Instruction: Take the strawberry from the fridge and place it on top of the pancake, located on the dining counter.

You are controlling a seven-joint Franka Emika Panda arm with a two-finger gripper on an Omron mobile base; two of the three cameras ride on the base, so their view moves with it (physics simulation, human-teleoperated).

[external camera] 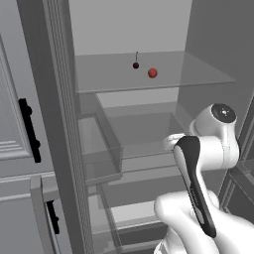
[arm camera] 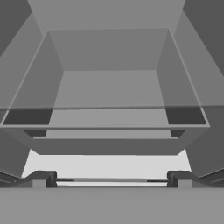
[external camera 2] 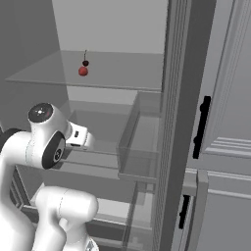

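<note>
- the strawberry sits on the upper glass shelf inside the open fridge, roughly mid-shelf; from the right base view i see it toward the left part of that shelf.
- just behind it, close but apart, is a small black ball with a thin stem standing upright — also clear from the right side.
- nothing touches the strawberry; my arm is well below that shelf.
- the arm reaches into the fridge at the level of the lower shelves, its wrist pointing inward toward the clear bins.
- the gripper shows in the hand view as two dark finger tips near the bottom corners, set wide apart with nothing between them — released, holding nothing.
- ahead of the fingers i see a glass shelf edge and a transparent drawer-like box behind it, pale fridge floor beneath.
- the fridge's dark door frame runs vertically at the left of the left base view; beside it are light grey panelled cabinets with black handles.
- in the right base view similar cabinets and a black handle lie to the right of the frame.
</note>
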